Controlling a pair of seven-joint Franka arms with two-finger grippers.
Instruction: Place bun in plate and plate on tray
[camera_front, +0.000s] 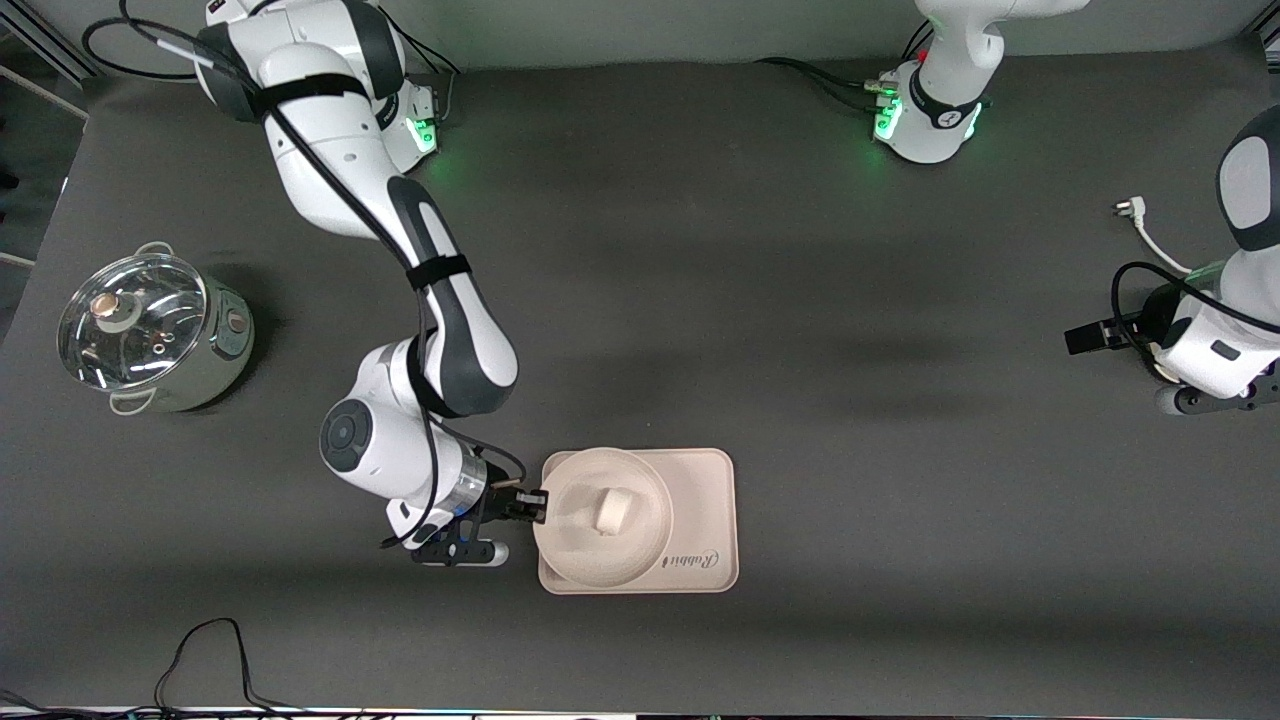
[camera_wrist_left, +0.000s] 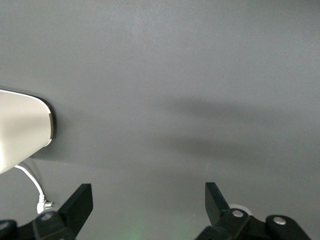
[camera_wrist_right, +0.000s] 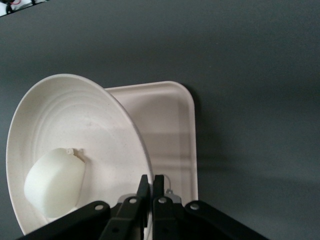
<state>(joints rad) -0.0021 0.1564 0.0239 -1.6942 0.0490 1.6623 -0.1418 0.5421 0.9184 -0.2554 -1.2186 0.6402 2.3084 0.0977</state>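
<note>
Over the tray (camera_front: 712, 520) the stiff, light plate (camera_front: 570, 545) is pinched at its rim by the right tool (camera_front: 533, 506), so the loose bun (camera_front: 610, 510) may roll, while the left tool (camera_wrist_left: 145, 202) waits open.

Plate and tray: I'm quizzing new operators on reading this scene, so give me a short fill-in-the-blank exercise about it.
1. The bun lies in the ____.
2. The plate sits over the ____, overhanging its edge toward the right arm's end.
3. The right gripper is shut on the plate's ____.
4. The left gripper, waiting over bare table, is ____.

Missing words: plate; tray; rim; open
</note>
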